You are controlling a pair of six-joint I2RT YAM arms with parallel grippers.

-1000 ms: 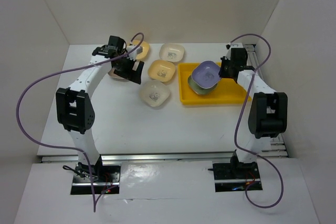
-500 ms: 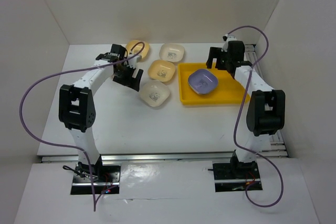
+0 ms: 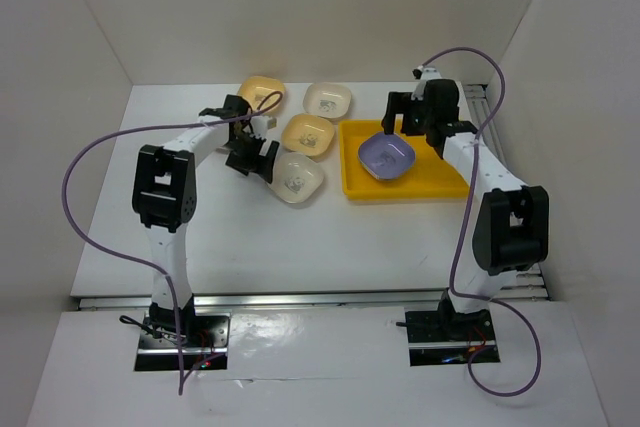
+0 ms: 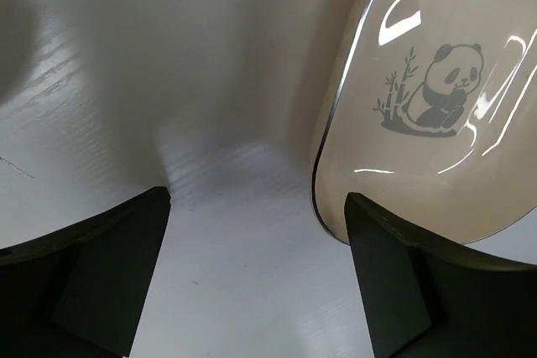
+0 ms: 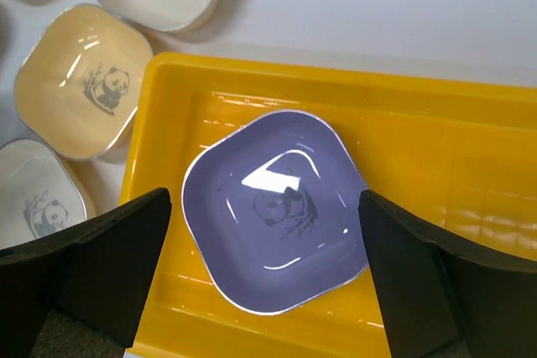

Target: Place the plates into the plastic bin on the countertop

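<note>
A lavender plate with a panda mark lies flat in the yellow plastic bin on the white countertop. My right gripper hovers open above it, touching nothing; from above, the right gripper is over the bin's far edge, behind the lavender plate. A cream plate lies just right of my open left gripper, whose right finger overlaps its rim. From above, the left gripper is beside this cream plate.
Left of the bin on the countertop sit a yellow-orange plate, another cream plate and a second yellow-orange plate at the back. White walls close in the sides and back. Purple cables loop over both arms.
My right gripper opened, let the lavender plate drop flat into the bin, and pulled back toward the far edge. My left gripper moved down beside the near cream plate.
</note>
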